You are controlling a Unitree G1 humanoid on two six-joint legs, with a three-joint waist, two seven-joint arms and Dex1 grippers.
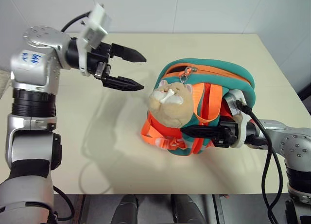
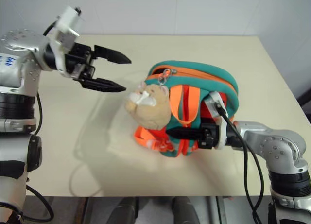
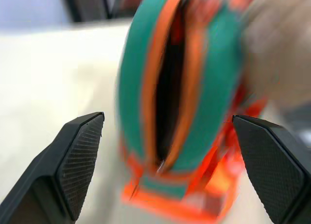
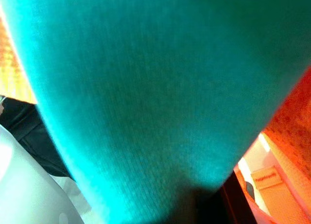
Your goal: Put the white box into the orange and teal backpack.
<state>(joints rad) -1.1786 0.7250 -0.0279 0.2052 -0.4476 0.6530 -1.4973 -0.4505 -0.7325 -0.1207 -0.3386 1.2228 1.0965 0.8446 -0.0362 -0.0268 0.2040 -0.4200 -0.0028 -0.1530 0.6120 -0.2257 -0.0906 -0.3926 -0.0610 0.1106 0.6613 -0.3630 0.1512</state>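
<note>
The orange and teal backpack [image 1: 214, 71] stands upright on the table, right of centre, with a tan plush hamster [image 1: 170, 100] hanging on its left face. In the left wrist view its zipper mouth [image 3: 167, 88] gapes as a dark slit. My left gripper [image 1: 143, 72] hovers above the table to the left of the backpack, open and empty, pointing at it. At the backpack's near side, my right gripper [image 1: 197, 131] is shut on the bag's teal fabric [image 4: 146, 88]. The white box is out of view.
The beige table [image 1: 73, 151] has bare room left of and behind the backpack. Its near edge runs along the bottom and its right edge lies past the bag. A black cable [image 1: 265, 151] loops over my right arm.
</note>
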